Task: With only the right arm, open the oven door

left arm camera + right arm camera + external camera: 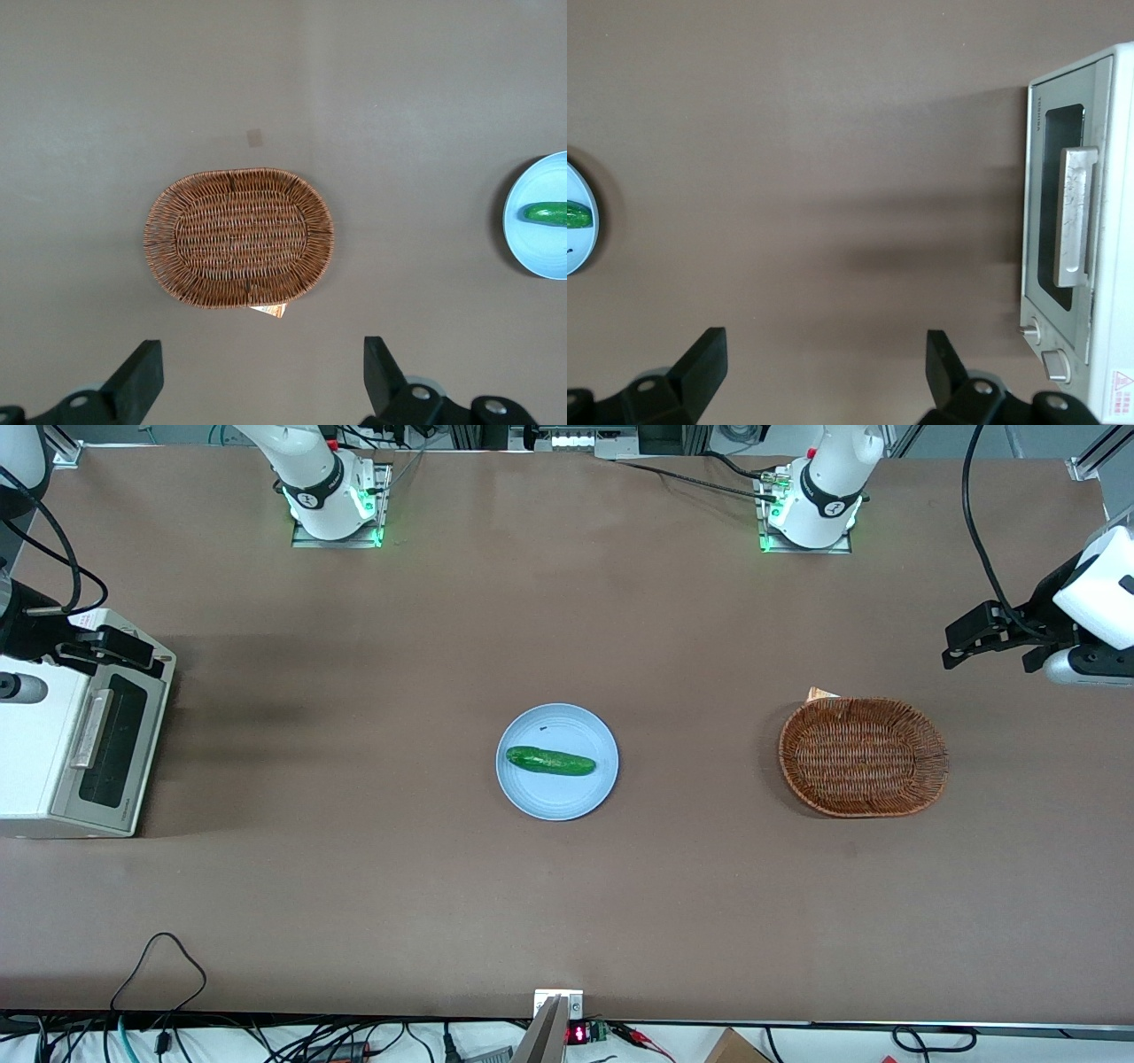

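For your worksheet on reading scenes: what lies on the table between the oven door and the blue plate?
Nothing: bare brown table runs from the oven door to the blue plate, in the front and right wrist views. The open gripper hovers above the table in front of the oven door.

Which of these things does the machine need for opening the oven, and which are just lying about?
Needed:
- oven door, shut
- its silver handle
- pincer, open, hovering above the table in front of the oven door

Just lying about:
- blue plate
- cucumber on that plate
- wicker basket
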You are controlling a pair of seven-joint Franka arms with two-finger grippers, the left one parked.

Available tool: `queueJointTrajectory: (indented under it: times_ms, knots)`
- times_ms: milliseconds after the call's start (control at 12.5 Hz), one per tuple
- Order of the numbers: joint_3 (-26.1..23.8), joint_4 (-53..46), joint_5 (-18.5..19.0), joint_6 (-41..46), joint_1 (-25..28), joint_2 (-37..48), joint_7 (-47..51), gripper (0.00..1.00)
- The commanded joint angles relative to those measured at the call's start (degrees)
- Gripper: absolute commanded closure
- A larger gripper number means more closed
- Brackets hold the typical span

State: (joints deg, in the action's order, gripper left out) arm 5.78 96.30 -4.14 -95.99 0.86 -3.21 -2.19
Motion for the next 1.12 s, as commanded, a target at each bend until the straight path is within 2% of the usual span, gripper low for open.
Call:
queueJointTrajectory:
  times_ms: [0,800,880,960,1040]
  knots:
    - [-0.24,-1.55,0.72,1.68,-0.25,-0.66,-0.35,0.01]
    - [-0.24,-1.55,0.63,4.24,-0.34,-0.48,0.0,0.01]
    - [-0.24,-1.55,0.63,3.97,-0.34,-0.48,0.0,0.05]
    - [-0.24,-1.55,0.63,3.88,-0.34,-0.48,0.08,0.24]
    - [-0.24,-1.55,0.63,3.97,-0.34,-0.48,0.08,0.57]
